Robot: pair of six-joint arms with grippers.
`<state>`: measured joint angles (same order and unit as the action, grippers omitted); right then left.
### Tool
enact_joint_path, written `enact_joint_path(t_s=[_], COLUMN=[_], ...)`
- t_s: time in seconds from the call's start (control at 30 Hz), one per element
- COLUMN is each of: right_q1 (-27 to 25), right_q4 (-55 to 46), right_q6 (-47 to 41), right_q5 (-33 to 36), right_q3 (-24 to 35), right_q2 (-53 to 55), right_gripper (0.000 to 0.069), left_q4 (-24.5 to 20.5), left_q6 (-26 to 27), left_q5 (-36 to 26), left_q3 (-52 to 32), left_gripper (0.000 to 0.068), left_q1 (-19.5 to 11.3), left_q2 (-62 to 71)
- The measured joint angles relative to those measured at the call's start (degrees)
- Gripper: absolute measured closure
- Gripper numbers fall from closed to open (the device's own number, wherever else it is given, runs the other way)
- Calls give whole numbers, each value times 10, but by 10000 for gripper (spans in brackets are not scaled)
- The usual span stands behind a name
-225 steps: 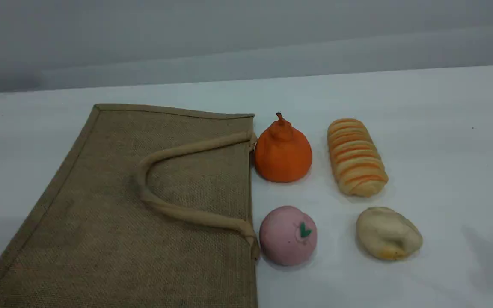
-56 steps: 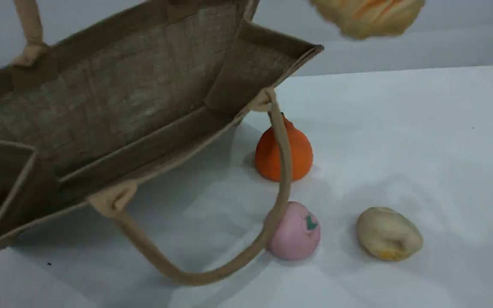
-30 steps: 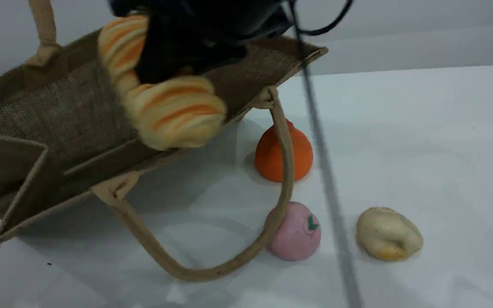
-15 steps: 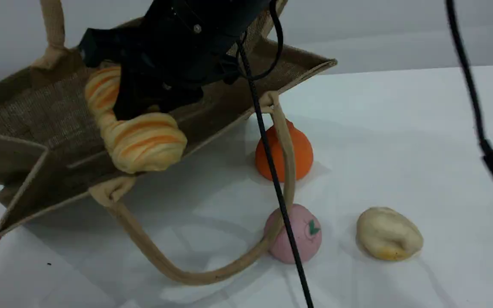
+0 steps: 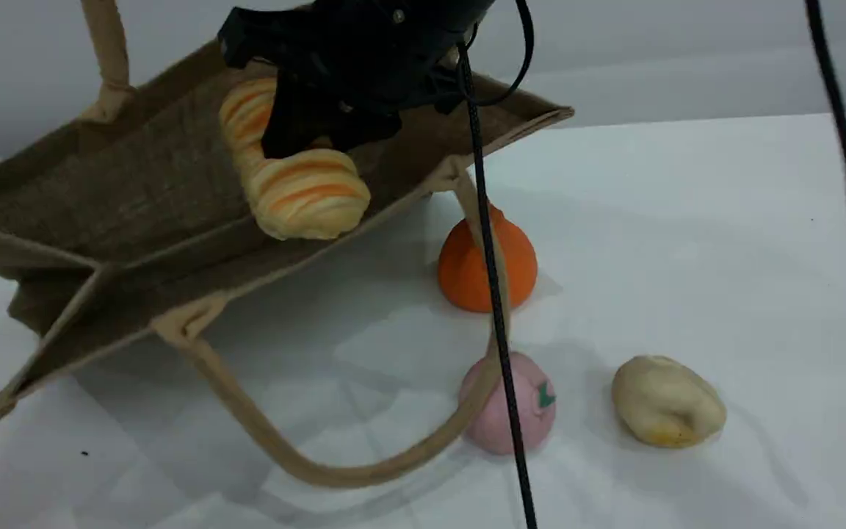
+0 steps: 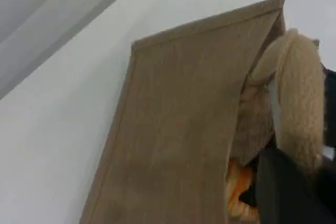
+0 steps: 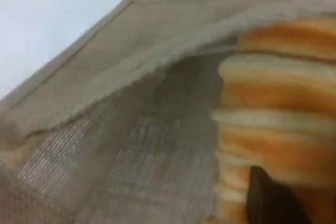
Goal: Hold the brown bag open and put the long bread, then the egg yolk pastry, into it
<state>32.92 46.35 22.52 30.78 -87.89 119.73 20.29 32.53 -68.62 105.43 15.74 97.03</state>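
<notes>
Pinching the long bread [image 5: 298, 176] around its middle, the right gripper [image 5: 324, 121] reaches into the mouth of the brown bag [image 5: 136, 198]; its dark jaws sit close together against the loaf, squeezing it so the near end bulges. In the right wrist view, one dark fingertip [image 7: 270, 200] presses on the ridged orange-and-yellow crust. The loaf's long axis runs from the bag's far wall down toward the near rim, its rounded near end pointing toward the camera and slightly right, held short of the near rim.

The left gripper is out of the scene view above; in the left wrist view its dark finger [image 6: 286, 190] is clamped tight on the upper rope handle [image 6: 299, 98], with the bag hanging tilted and its opening facing the camera. The lower handle [image 5: 364, 463] droops in a loop to the table [image 5: 687, 220], brushing the pink ball [image 5: 518, 411].

The egg yolk pastry [image 5: 667, 401] lies on the table, well right of the bag, its yellow patch at the near end. The orange fruit [image 5: 471, 261] stands behind the hanging handle.
</notes>
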Motion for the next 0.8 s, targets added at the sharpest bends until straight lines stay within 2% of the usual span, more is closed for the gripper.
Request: enact_joint_path(t_s=[0.1, 0.37, 0.47, 0.67, 0.8], right_q1=[0, -1, -1, -3, -10], right_q4=[0, 0, 0, -9, -54], right_q6=[3, 18, 22, 37, 30], right_q5=[-11, -23, -21, 9, 64], right_q3=[0, 0, -8, -13, -13], right_q2=[0, -3, -5, -6, -15], right_gripper=[517, 288, 232, 212, 212], left_q4=[13, 17, 26, 29, 29], left_q6=[3, 5, 14, 16, 15], left_q5=[-1, -1, -1, -1, -1], left_q3=[0, 0, 0, 0, 0], left_gripper=[596, 596, 596, 596, 596], left_q1=[0, 0, 0, 0, 0], left_q2=[0, 0, 0, 0, 0])
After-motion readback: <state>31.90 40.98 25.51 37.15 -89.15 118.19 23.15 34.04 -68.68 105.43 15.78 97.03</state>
